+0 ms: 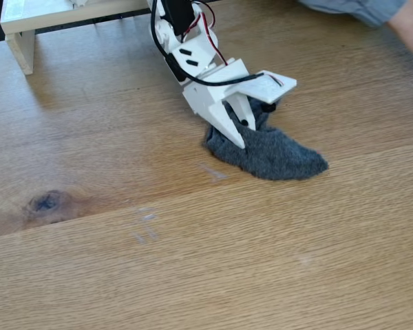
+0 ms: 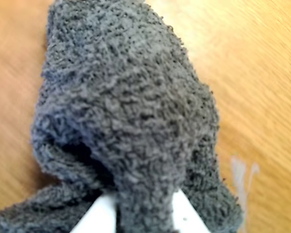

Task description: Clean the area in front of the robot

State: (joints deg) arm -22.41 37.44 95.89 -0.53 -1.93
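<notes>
Knot (image 1: pixel 47 202): near the worktop's (image 1: pixel 261 261) left edge.
Streaks (image 1: pixel 144 225): pale, mid-worktop, left of the cloth.
Arm (image 1: pixel 193 58): white, reaching down from the far edge.
Tool (image 1: pixel 242 135): clamped on the cloth.
Cloth (image 1: pixel 275 155): grey, fuzzy, bunched on the worktop right of centre.

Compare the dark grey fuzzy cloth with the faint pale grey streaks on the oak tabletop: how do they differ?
The dark grey fuzzy cloth is a thick, bunched, charcoal lump; the faint pale grey streaks are flat, thin, whitish marks. The cloth is pinched by the white two-finger gripper; the streaks lie untouched, nearer the camera and to the left in the fixed view. The cloth has a clear outline; the streaks are broken and barely visible. Both sit on the light-brown oak-grain tabletop.
</notes>
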